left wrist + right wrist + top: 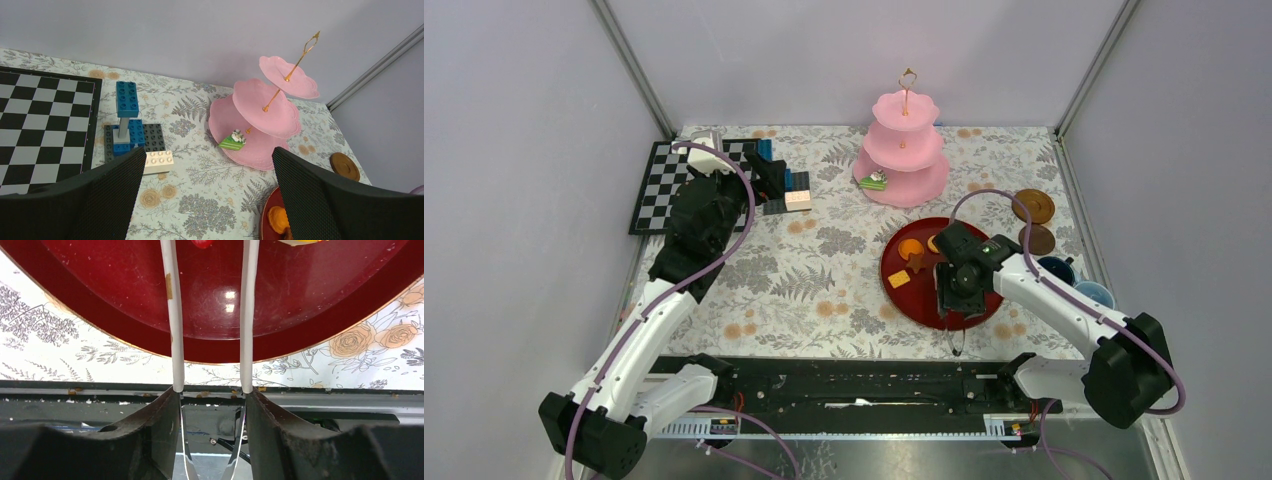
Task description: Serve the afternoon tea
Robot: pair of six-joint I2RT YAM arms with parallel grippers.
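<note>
**Top view.** The pink three-tier stand (pixel 905 165) has scalloped plastic tiers and a gold ring handle. It stands at the far middle of the floral-clothed table (pixel 824 270), with a green wedge of cake (pixel 873 182) on its lowest tier. In front of it lies the glossy dark red round tray (pixel 914 305), carrying orange sweets (pixel 911 250) and a square biscuit (pixel 898 279). Two brown round saucers (pixel 1033 205) and two blue cups (pixel 1057 268) sit along the right edge. The right claw (pixel 957 295) hangs over the tray. The left claw (pixel 769 178) is at the edge of the chessboard (pixel 656 190), beside studded building blocks (pixel 796 192).

**Left wrist view.** The left claw's two black, fine-ribbed fingers (pixel 100 200) stand wide apart with nothing between them. Stand, cake, blocks and one saucer lie beyond.

**Right wrist view.** The right claw is partly closed on the white tongs (pixel 176 330). Each smooth black finger presses against one slender white arm. The arms run nearly parallel over the tray's polished, lightly scratched surface. Their tips are out of frame, so any contact with a sweet cannot be told.
</note>
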